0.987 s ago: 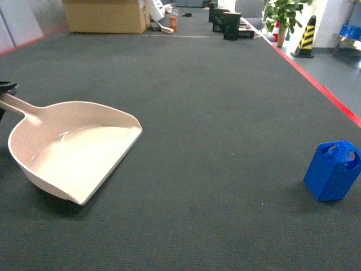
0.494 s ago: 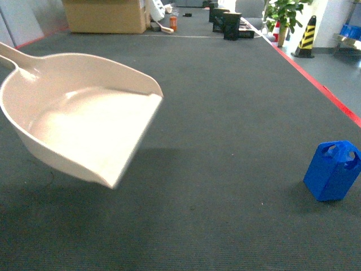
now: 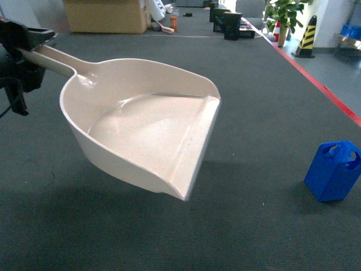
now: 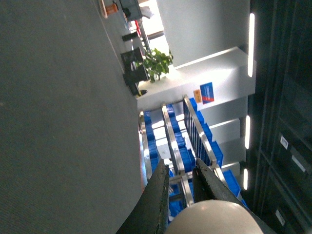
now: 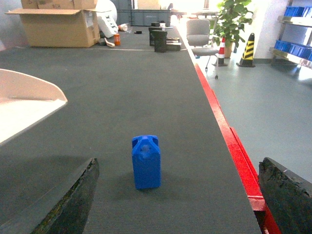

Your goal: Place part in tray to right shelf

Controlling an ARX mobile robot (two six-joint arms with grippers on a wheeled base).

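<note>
My left gripper (image 3: 35, 44) is shut on the long handle of the beige tray (image 3: 146, 127) and holds it above the dark mat, tilted, with its flat lip facing right. In the left wrist view my left gripper (image 4: 181, 166) clamps the handle's rounded end (image 4: 209, 219). The blue part (image 3: 334, 170) stands upright on the mat at the right, apart from the tray. My right gripper (image 5: 175, 195) is open wide, low over the mat, with the part (image 5: 146, 162) ahead between its fingers and untouched. The right shelf (image 4: 180, 141) with blue crates shows past the table.
The table's red edge (image 5: 229, 141) runs close to the right of the part. A cardboard box (image 3: 104, 16), black crates (image 3: 225, 22), a plant (image 3: 285, 14) and a striped cone (image 3: 307, 36) stand at the far end. Blue crates (image 5: 295, 12) sit beyond the floor aisle.
The tray has been lifted off the mat and carried up and to the right, toward the middle. The left gripper has moved with the tray. The part has not moved.
</note>
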